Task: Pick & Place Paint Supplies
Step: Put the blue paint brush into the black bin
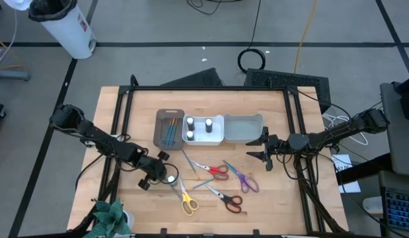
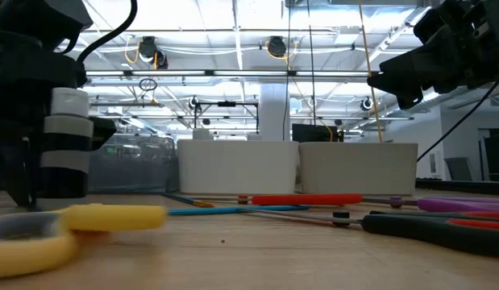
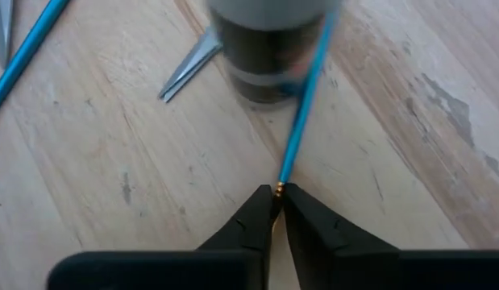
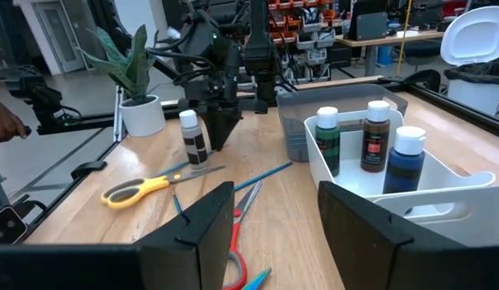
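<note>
My left gripper (image 3: 279, 195) (image 1: 162, 173) stands at the table's near left, shut on a thin teal brush (image 3: 304, 105). Just beyond it a dark bottle with a white cap (image 3: 269, 48) (image 1: 172, 178) stands upright on the wood. The brush's shaft crosses in front of that bottle in the left wrist view. Yellow-handled scissors (image 1: 186, 200) lie flat beside the bottle. My right gripper (image 1: 265, 152) (image 4: 277, 225) hangs open above the table's right side, beside the grey bin (image 1: 244, 128), with nothing between its fingers. My left gripper pinches the teal brush at its very end (image 3: 282, 184), where a small gold piece shows, between the free ends of its two fingers. The fingers slant steeply down, across the nearly flat shaft. Whether the brush's far part rests on the bottle or the table, I cannot tell.
At the back stand a brown bin (image 1: 160, 120) with brushes, a white bin (image 1: 219, 129) with three bottles, and the grey bin. Red (image 1: 216, 170), purple (image 1: 245, 180) and black-handled (image 1: 229, 200) scissors and another teal brush (image 3: 27, 48) lie mid-table. A potted plant (image 1: 110, 218) stands near left.
</note>
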Robot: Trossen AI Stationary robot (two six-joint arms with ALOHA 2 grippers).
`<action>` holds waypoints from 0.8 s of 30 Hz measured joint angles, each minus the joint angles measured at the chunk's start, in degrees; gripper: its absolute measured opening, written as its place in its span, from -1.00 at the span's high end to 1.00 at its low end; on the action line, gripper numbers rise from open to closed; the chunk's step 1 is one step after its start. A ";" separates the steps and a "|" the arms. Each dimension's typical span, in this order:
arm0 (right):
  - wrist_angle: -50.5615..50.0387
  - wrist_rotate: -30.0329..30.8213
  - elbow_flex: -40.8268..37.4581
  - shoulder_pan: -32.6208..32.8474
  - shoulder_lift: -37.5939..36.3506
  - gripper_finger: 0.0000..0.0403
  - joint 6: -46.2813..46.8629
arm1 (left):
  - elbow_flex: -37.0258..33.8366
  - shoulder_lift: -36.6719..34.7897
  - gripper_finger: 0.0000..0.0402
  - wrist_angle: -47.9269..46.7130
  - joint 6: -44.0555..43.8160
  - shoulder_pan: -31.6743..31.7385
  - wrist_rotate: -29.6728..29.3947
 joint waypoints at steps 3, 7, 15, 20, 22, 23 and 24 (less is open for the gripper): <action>0.00 0.00 0.00 0.00 0.01 0.15 0.00 | -0.01 -0.01 0.92 -0.32 0.55 0.00 0.60; 0.00 0.02 0.00 0.01 0.01 0.15 0.02 | -0.02 -0.02 0.97 -0.42 1.76 -0.36 1.37; 0.00 0.01 0.00 -0.01 0.00 0.15 0.00 | -0.11 -0.32 0.99 -0.48 0.17 -1.57 1.80; 0.00 0.00 0.00 0.01 0.01 0.15 0.01 | 0.08 -2.63 0.99 -1.43 -0.31 -3.16 3.02; 0.00 0.01 0.00 -0.01 0.01 0.15 0.01 | 0.34 -4.17 0.99 -1.77 -0.37 -3.88 2.77; 0.00 0.00 0.00 0.01 0.01 0.15 0.01 | 0.58 -5.00 0.99 -2.22 -0.39 -4.29 2.58; 0.00 0.01 0.00 0.01 0.01 0.15 0.00 | 0.73 -5.73 0.99 -2.92 -0.40 -4.77 2.18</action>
